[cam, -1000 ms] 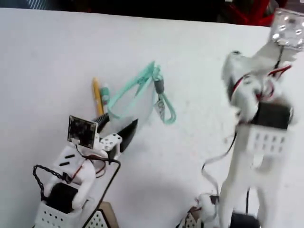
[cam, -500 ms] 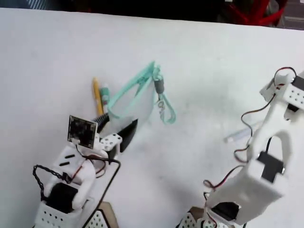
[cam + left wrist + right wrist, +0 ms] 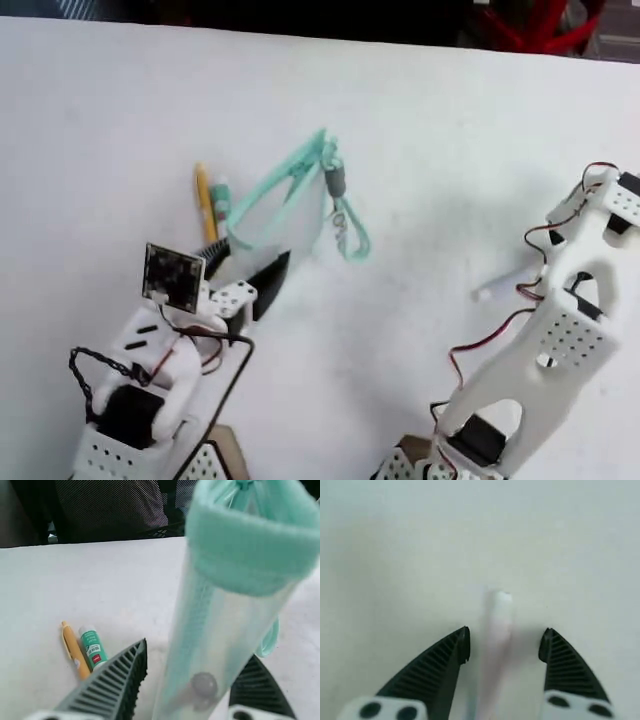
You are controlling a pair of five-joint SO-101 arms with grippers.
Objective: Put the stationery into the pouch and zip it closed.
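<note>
Swung down over the last second, right gripper (image 3: 506,631) now straddles white pen (image 3: 498,617) at table's right, jaws spread for a pinch, while pouch (image 3: 285,195) lies centre-left, near end clamped by left gripper (image 3: 248,260), yellow pen (image 3: 204,200) and glue stick (image 3: 220,198) waiting alongside.

Pouch (image 3: 235,565): mint green rim and zip tape, clear see-through walls. Its zip pull (image 3: 334,181): dark grey. Its strap (image 3: 355,238): mint green.
Pen (image 3: 72,650), just beside the left gripper (image 3: 250,258): yellow-orange.
Tube (image 3: 92,649), touching that pen: green, with a white label and whitish cap (print too small to tell).
The left gripper itself: black, ridged, on a white body.
Pale pen (image 3: 497,615), between the fingers of the right gripper (image 3: 506,631): whitish, faintly pink.
Those fingers: black, ridged; white base with dark dots.
Table (image 3: 100,120): plain white.
</note>
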